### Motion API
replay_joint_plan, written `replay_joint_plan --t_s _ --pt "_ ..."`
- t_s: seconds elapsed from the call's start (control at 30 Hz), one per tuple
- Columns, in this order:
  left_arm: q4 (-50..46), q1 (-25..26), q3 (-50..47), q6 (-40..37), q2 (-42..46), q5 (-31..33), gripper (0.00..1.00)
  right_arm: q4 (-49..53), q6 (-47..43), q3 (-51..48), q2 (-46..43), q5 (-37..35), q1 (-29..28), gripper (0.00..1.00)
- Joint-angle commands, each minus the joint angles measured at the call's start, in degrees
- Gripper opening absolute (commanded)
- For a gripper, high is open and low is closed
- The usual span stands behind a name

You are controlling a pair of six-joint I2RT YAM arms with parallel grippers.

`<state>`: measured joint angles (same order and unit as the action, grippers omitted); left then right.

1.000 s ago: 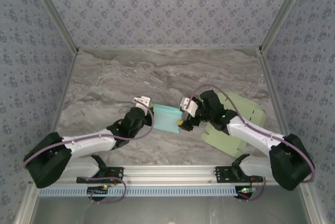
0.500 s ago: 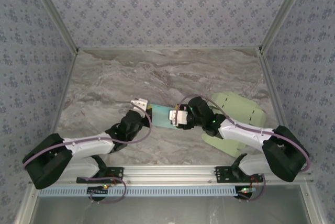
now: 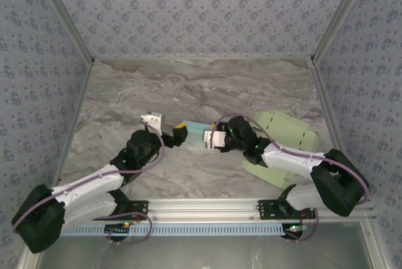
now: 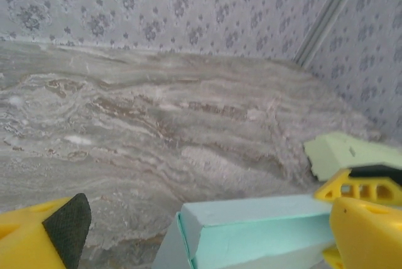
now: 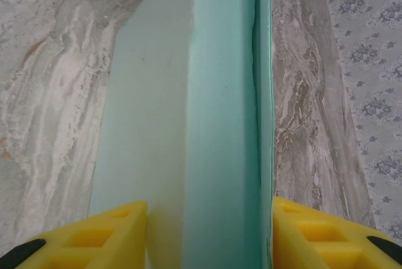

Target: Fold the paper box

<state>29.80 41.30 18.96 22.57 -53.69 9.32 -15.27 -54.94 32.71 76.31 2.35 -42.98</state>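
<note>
Left gripper [image 3: 176,134] let go, backed off leftward, jaws spread wide. Right gripper [image 5: 202,234] pinches teal paper box [image 5: 188,93] across both sides, middle of table [image 3: 157,87], likely pressing folded walls together so shape holds after release.

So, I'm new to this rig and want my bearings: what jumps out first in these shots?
The teal paper box at mid-table catches the eye first, with the right claw clamped across its right end. The left claw stands open just left of the box. Pale green flat cutouts lie under the right arm at the table's right side.
</note>
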Motion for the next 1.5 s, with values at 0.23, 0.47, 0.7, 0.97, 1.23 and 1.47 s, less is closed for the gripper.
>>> replay_joint_plan --t_s 0.23,0.47,0.7,0.97,1.23,1.47 --pt "-16.9 -7.3 16.8 13.3 -14.9 -10.8 0.99 4.4 -1.8 -1.7 2.2 0.9 0.5 0.48" --pt "-15.6 -8.6 15.0 16.6 -20.0 -12.5 0.99 5.0 -1.2 -1.6 2.4 1.3 0.9 0.49" --pt "-8.9 -8.6 6.4 18.4 -24.2 -10.5 0.85 4.5 0.3 -1.2 3.9 2.3 2.7 0.50" --pt "-4.1 -8.4 2.7 14.9 -30.4 -8.0 0.80 5.2 3.9 -0.6 1.5 9.2 5.6 0.60" --pt "-1.5 -7.5 3.5 16.1 -34.7 -6.1 0.81 16.0 11.2 2.0 -10.7 33.3 11.2 0.74" --pt "-2.7 -7.3 4.4 15.8 -35.0 -5.4 0.81 4.7 24.4 3.4 -7.4 37.4 14.5 0.69"
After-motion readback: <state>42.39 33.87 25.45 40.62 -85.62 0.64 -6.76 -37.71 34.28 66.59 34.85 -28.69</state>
